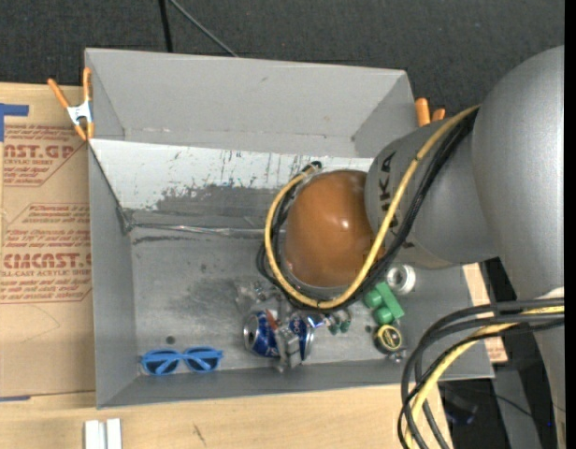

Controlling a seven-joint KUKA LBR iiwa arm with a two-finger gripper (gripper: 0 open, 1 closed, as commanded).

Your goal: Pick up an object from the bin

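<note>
Nearest the lens, the arm's broad grey link (512,176) is sweeping in from the right, smooth and matt, and bending down into the bin (176,251). At its wrist a glossy orange cover (330,227), rounded like a dome, is facing up at the camera. Yellow-and-black cables (272,232) are looping round its rim and trailing back along the arm. The gripper is sitting under that dome, and whether it is released or clenched cannot be told.

The bin is showing scuffed grey sheet metal, with sloping walls and a scratched, dull floor.

Just below the cover's lower edge, by the bin's front wall, a crushed blue-and-silver can (263,333) is lying on the floor. It is touching a small heap (302,330) of shiny, tangled bits. The wrist is hanging over this cluster, and the can is lying just off the dome's lower left.

To the right of the heap a green plastic block (383,302) is resting beside a pale round piece (400,277). A small black-and-yellow disc (389,338) is lying near them, closer to the front wall. Well apart, in the front left corner, blue plastic sunglasses (180,359) are lying flat.
</note>
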